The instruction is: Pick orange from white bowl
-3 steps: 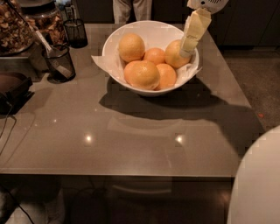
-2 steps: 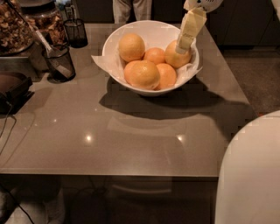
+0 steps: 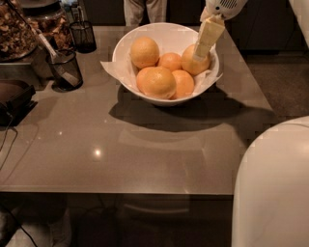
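Observation:
The white bowl point(image 3: 159, 99) stands at the back middle of the table, lined with crumpled white paper, and holds several round fruits. The orange point(image 3: 201, 66), pale yellow-orange, lies at the bowl's right side. My gripper point(image 3: 198, 56) reaches down from the top right, and its cream-coloured end rests on the top of this orange. A similar pale fruit point(image 3: 144, 51) lies at the bowl's back left. The largest deep-orange fruit point(image 3: 156, 82) is at the front, with smaller reddish-orange ones point(image 3: 170, 61) between them.
Two dark mesh cups point(image 3: 65, 70) point(image 3: 83, 36) stand at the left, one with a utensil in it. Containers of brown food point(image 3: 17, 34) sit at the far left. A white rounded part of the robot point(image 3: 273, 188) fills the lower right. A person's legs point(image 3: 145, 9) stand behind the table.
The gripper has stayed over the right-hand orange, shifting only slightly. The white rounded robot part at the lower right has come further into view.

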You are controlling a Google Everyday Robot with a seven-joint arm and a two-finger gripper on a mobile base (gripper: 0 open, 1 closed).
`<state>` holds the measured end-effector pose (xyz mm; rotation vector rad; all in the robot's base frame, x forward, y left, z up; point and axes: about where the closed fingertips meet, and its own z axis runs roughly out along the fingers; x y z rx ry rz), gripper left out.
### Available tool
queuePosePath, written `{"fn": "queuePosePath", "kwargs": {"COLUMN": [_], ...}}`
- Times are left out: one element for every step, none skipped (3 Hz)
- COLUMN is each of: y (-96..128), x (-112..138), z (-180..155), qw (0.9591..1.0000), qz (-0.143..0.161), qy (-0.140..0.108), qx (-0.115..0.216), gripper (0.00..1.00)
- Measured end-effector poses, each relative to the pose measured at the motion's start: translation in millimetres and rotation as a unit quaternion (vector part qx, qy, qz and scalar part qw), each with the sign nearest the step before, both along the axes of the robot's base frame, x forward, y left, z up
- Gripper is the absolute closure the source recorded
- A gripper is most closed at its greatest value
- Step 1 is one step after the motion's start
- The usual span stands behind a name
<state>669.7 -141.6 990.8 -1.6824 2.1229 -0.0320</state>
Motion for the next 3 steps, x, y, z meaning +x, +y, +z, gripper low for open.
{"fn": "queuePosePath", "kwargs": {"y": [-2.3,-6.2,-5.8], "x": [4.5,11.8,17.9], "z": [-6.1,-14.5,-21.4], "qw": [1.0,0.9999,0.9998], "qz": [-0.003,-0.007,-0.007], "qy": [0.004,0.012,0.018], "qx": [-0.001,-0.001,0.0], "gripper": [0.22,0.21,0.25]}}
